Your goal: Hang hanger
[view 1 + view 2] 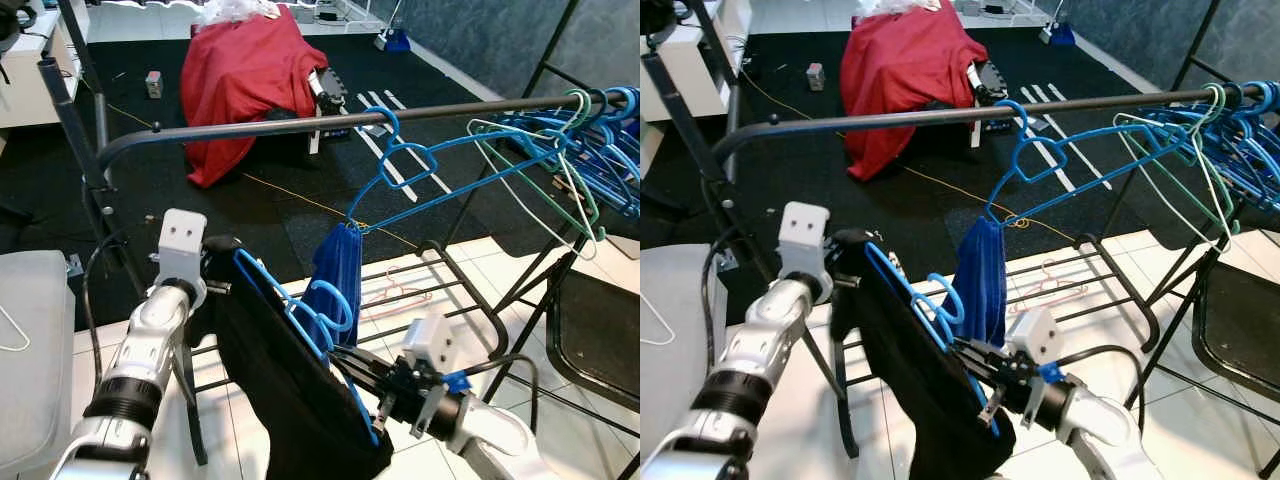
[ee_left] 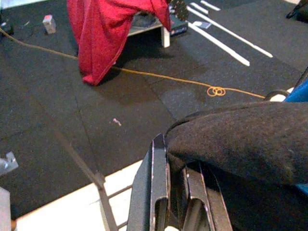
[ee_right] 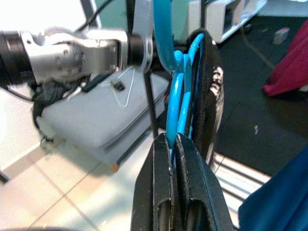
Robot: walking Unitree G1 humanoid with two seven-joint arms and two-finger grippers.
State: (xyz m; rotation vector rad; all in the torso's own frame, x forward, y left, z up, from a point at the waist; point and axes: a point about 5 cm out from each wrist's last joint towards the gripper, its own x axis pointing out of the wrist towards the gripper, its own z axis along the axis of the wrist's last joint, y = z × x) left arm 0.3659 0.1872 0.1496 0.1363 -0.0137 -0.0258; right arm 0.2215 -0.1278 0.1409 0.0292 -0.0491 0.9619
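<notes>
Dark carpet meeting white tile, with a red cloth (image 1: 245, 85) draped over something at the back and a dark clothes rail (image 1: 300, 124) crossing the foreground. Held below that rail between both arms: a blue hanger (image 1: 300, 312) carrying a black garment (image 1: 290, 400), its hook curling upward near the middle. Right pincer (image 3: 172, 144) pressed together on the hanger's thin blue wire, as seen in the right wrist view; left pincer (image 2: 171, 185) at the garment's far shoulder, fingers (image 2: 159, 192) half buried under black cloth, so open or closed impossible to tell. Already hooked on the rail: another blue hanger (image 1: 420, 165) trailing a blue cloth (image 1: 340, 265), plus a bunch of blue and green hangers (image 1: 580, 150) crowded at the right end. Likely handling: light, fairly stiff wire frame, smooth enough to slip or twist in a pinch; soft, limp cloth adding weight and swing below. Best hold probably on the bare wire close to the hook, leaving the hook free to go over the rail in the open stretch left of the hung hangers.
</notes>
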